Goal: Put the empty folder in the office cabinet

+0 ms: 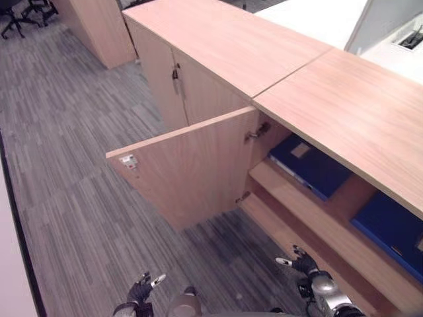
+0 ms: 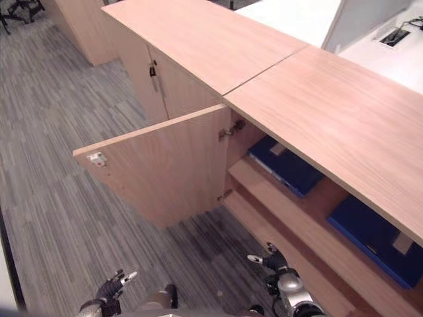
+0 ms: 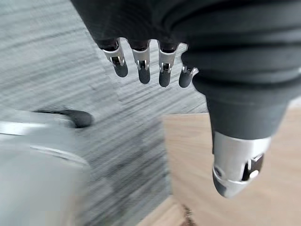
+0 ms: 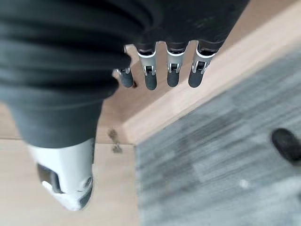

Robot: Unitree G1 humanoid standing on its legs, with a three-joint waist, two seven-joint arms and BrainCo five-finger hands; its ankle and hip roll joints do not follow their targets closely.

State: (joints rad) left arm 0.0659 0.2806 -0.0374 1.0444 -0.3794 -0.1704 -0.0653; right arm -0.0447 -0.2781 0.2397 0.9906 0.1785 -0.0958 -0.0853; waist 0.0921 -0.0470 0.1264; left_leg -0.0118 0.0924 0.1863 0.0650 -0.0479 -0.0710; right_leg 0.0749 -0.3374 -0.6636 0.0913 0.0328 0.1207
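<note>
Two blue folders [image 1: 309,165] are lying on the shelf [image 1: 310,206] inside the cabinet [image 1: 344,112], behind its open door [image 1: 188,168]. Both the left hand [image 1: 140,290] and right hand [image 1: 303,263] are hanging below the door, fingers relaxed, holding nothing. Placing looks done; closing the door probably comes next.

The office cabinet [image 1: 218,79] is a low, light wood unit with a flat top. Its door [image 1: 192,168] stands swung wide open over the carpet. Inside, on the upper shelf [image 1: 310,205], a dark blue folder [image 1: 310,165] lies flat towards the hinge side, and a second blue folder [image 1: 393,231] lies flat further right.
</note>
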